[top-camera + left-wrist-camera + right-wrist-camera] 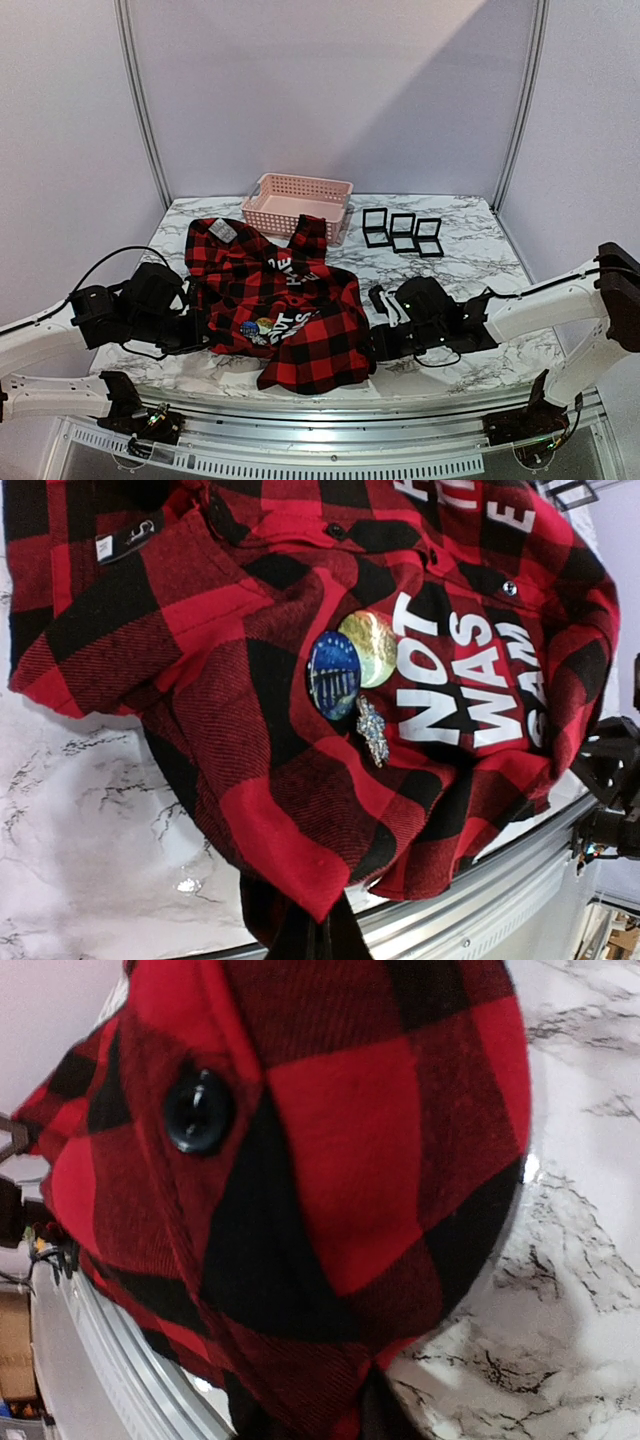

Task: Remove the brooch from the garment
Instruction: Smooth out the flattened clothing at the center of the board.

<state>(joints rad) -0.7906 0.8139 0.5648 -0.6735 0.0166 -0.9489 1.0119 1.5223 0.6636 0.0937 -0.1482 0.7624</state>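
Note:
The red-and-black plaid garment [285, 310] lies crumpled on the marble table [460, 265], its lower hem hanging near the front edge. A small silver sparkly brooch [372, 730] is pinned just left of the white lettering, below a blue round badge [333, 675] and a gold one [368, 647]. My left gripper [320, 938] is shut on the garment's left hem, below the brooch. My right gripper [372, 1415] pinches the garment's right edge, where a black button [198, 1110] shows. The fabric covers most of both pairs of fingers.
A pink slatted basket [297, 205] stands at the back, past the collar. Several small black open boxes [403, 232] sit to its right. The metal rail of the table's front edge [500, 895] runs close under the hem.

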